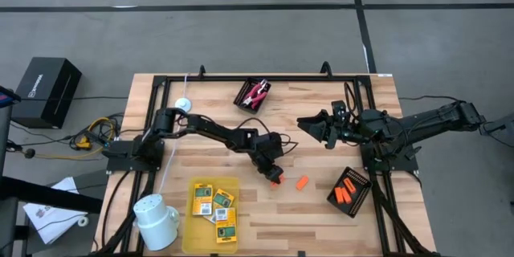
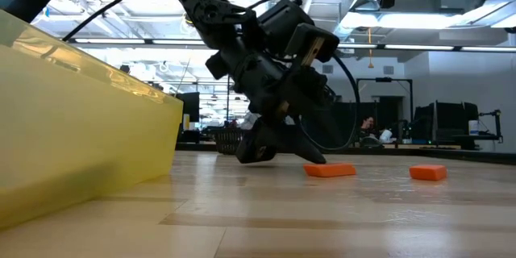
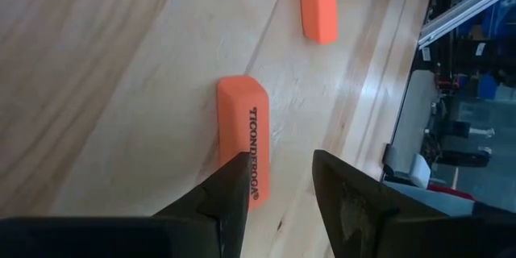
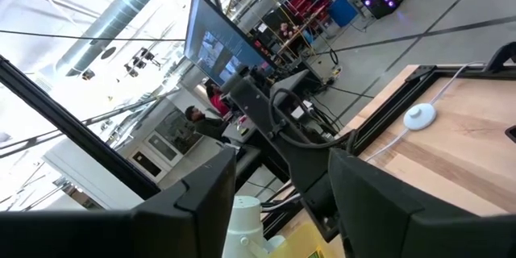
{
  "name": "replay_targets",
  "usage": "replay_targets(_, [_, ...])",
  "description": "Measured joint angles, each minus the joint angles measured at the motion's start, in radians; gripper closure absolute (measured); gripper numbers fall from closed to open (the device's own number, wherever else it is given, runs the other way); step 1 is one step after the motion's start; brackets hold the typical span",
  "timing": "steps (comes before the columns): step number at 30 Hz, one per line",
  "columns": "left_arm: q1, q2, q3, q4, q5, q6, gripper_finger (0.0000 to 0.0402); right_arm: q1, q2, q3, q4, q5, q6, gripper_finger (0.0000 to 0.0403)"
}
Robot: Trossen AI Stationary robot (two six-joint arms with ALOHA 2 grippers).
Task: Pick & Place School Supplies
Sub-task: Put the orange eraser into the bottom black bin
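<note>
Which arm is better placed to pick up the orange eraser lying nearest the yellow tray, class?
Left. The left gripper is down at the table with its open fingers right at the orange eraser. The right gripper hangs farther back, open, well away from it.

- My left gripper (image 3: pixel 278 193) is showing matt black plastic-looking fingers (image 3: pixel 347 201).
- The orange piece (image 3: pixel 243 133) beside them is looking like smooth matt rubber, with black lettering printed on it.
- The table (image 1: pixel 321 217) is showing pale planked wood, smooth with a slight sheen.
- The yellow tray (image 2: pixel 72 129) is looking like translucent plastic.
- The mug (image 1: pixel 156 217) is looking glossy white.
</note>
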Motion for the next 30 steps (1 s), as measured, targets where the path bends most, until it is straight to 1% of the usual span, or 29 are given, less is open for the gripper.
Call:
replay_targets(8, [0.014, 0.001, 0.0, -0.042, -0.005, 0.051, 0.0266, 0.0, 0.0, 0.0, 0.0, 0.0, 0.0, 0.0211])
replay_targets(11, [0.014, 0.0, -0.02, -0.039, -0.011, 0.053, 0.0266, 0.0, 0.0, 0.0, 0.0, 0.0, 0.0, 0.021])
replay_targets(13, [0.016, 0.0, -0.044, -0.058, -0.027, 0.046, 0.0266, 0.0, 0.0, 0.0, 0.0, 0.0, 0.0, 0.0209])
replay_targets(17, [0.015, -0.003, -0.067, -0.047, -0.032, 0.051, 0.0266, 0.0, 0.0, 0.0, 0.0, 0.0, 0.003, 0.021])
replay_targets(30, [0.024, -0.002, -0.073, -0.004, -0.016, -0.003, 0.0266, 0.001, 0.0, 0.0, 0.0, 0.0, 0.001, 0.0207])
